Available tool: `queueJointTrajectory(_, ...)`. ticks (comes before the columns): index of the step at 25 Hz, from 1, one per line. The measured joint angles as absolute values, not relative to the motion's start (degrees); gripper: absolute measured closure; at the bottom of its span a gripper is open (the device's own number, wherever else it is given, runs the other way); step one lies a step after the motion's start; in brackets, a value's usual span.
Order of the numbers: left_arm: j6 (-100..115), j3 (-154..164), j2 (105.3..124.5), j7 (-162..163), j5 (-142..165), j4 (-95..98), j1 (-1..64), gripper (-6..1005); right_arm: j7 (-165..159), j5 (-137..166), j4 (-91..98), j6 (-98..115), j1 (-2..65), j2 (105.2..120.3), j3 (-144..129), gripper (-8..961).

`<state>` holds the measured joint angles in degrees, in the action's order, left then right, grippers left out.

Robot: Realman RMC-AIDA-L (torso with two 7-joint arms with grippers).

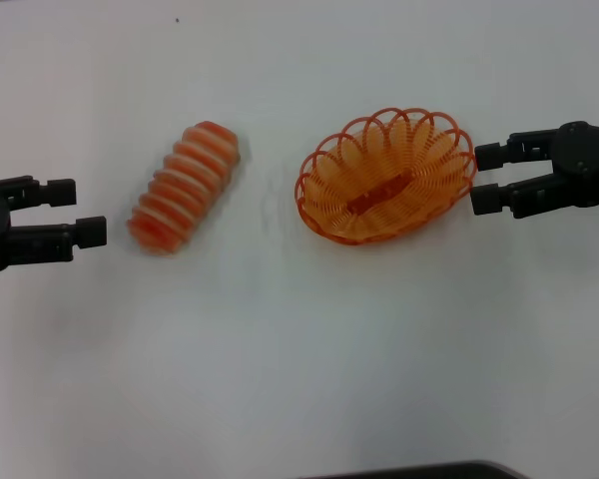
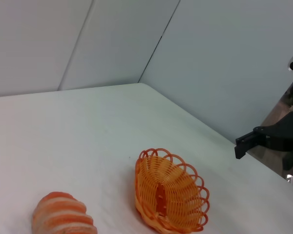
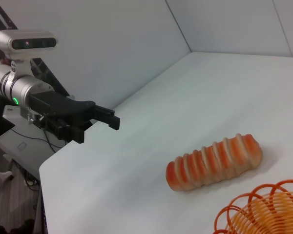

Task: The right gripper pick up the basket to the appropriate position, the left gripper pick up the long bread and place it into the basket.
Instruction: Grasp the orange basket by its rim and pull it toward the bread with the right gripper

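The orange wire basket (image 1: 386, 177) sits empty on the white table, right of centre; it also shows in the left wrist view (image 2: 170, 192) and its rim shows in the right wrist view (image 3: 263, 210). The long bread (image 1: 185, 187), orange with cream stripes, lies left of it, apart from it; the wrist views show it too (image 2: 62, 216) (image 3: 215, 162). My right gripper (image 1: 488, 177) is open, its fingertips just beside the basket's right rim. My left gripper (image 1: 78, 211) is open and empty, a short way left of the bread.
The white table (image 1: 299, 359) carries nothing else. Grey walls stand behind it in the wrist views. The table's edge (image 3: 44, 168) shows in the right wrist view, with cables and floor beyond. A dark edge (image 1: 419, 471) shows at the bottom of the head view.
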<state>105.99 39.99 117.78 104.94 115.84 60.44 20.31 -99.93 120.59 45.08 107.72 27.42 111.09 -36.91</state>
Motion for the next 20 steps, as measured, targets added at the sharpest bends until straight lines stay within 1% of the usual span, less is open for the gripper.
queueJointTrajectory(16, 106.46, 39.73, 117.6, 106.23, 115.83, 60.61, 20.9, 126, -100.26, 120.58, 45.53, 107.76, 28.02, 111.09, -37.27, 9)
queueJointTrajectory(20, 106.71, 39.67, 117.65, 106.57, 115.84, 61.08, 21.0, 126, -102.62, 120.53, 47.22, 108.22, 29.18, 110.6, -36.99, 9)
